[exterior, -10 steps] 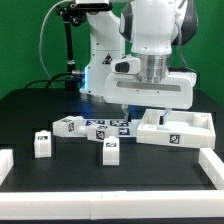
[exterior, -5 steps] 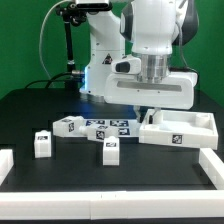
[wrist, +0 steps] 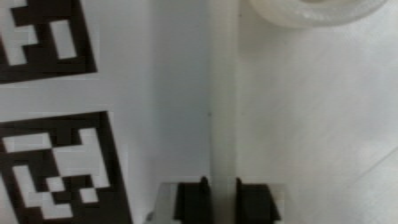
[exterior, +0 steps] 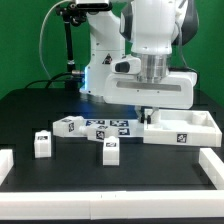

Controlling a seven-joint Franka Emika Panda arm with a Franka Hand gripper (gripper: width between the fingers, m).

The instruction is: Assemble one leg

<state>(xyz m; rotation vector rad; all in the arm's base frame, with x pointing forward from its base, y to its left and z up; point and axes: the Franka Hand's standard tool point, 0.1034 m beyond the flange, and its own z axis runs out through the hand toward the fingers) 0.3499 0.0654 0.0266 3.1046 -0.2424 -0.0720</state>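
Your white robot arm [exterior: 150, 40] reaches down over a black desk [exterior: 40, 105], and its claw [exterior: 148, 116] sits low at the edge of the panel [exterior: 200, 135], a large white tray-like square on the exterior view's right with a black-and-white tag on its front wall. In the wrist view the claw [wrist: 224, 200] is clenched on the panel [wrist: 302, 110]. Its two dark fingertips [wrist: 198, 200] stand close together, one on each side of a thin upright white wall, with only that wall between them. A round corner socket [wrist: 311, 12] shows on one side of the wall. Two tags on a white surface show on the other side, and you cannot tell from this view what that surface belongs to. None of the legs is held, and all lie on the desk well apart from the claw. The near leg [exterior: 110, 150] stands just in front of the marker board [exterior: 105, 128]. The second leg [exterior: 68, 125] rests beside the marker board toward the exterior view's left. The far-left leg [exterior: 42, 143] stands alone further out on that side.
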